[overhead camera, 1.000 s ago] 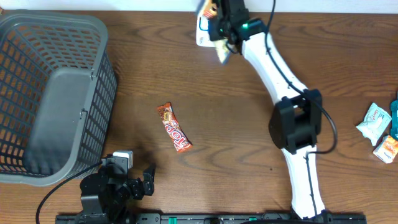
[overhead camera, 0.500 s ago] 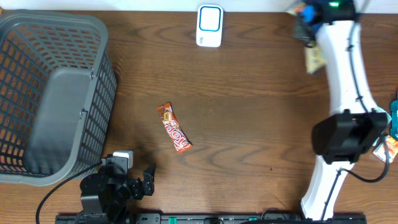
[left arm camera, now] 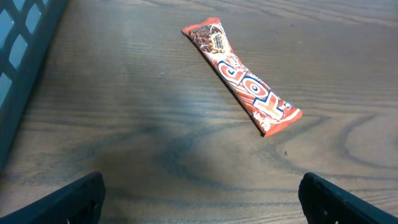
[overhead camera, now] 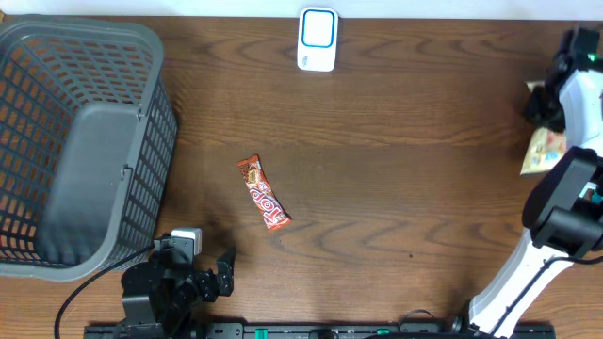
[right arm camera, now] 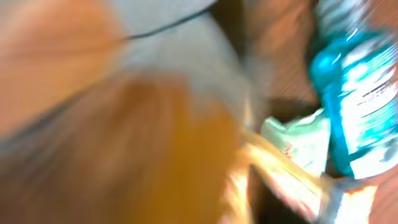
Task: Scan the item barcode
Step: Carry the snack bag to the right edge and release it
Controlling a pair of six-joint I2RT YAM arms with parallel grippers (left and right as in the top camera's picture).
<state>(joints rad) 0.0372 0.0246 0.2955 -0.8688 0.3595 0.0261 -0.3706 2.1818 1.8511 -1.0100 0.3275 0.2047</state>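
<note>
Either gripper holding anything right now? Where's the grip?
Left gripper: open, empty. Right gripper: cannot tell. A snack packet sits right by it, and the wrist view is blurred.

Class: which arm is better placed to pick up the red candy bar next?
Left, most likely. The left hand is open with the red wrapped candy bar lying just ahead of it; the right hand is at the far right edge, beside a yellow packet.

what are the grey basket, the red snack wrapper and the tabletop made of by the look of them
Grey basket: likely moulded plastic, matte; uniform lattice walls.
Red snack wrapper: thin plastic or foil film, glossy; soft sheen, crimped ends.
Tabletop: wood or wood-look laminate, smooth; dark grain, cannot tell which.
</note>
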